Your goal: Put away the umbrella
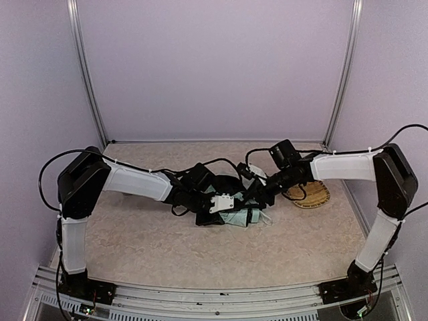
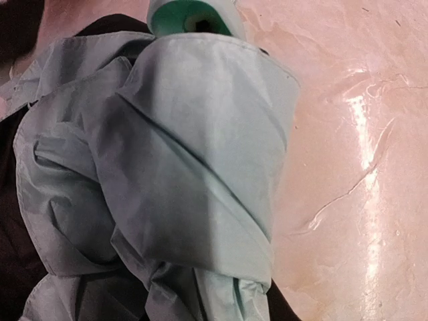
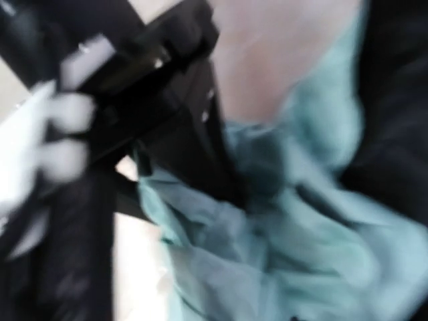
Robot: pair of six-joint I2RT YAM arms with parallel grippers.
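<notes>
The umbrella (image 1: 235, 217) lies folded in a crumpled bundle at the middle of the table, mint-green fabric with black parts around it. My left gripper (image 1: 224, 207) is down on its left side and my right gripper (image 1: 257, 200) on its right side. In the left wrist view the umbrella fabric (image 2: 200, 167) fills most of the frame, bunched towards the bottom edge, with the pale green handle end (image 2: 190, 17) at the top. The right wrist view is blurred and shows green fabric (image 3: 281, 254) close up. Neither gripper's fingers show, so their state is hidden.
A woven straw tray (image 1: 314, 197) lies on the table just right of the right wrist. The left arm's black and white gripper body (image 3: 147, 100) crosses the right wrist view. Bare beige tabletop (image 2: 348, 167) lies beside the bundle. Purple walls close in the sides and back.
</notes>
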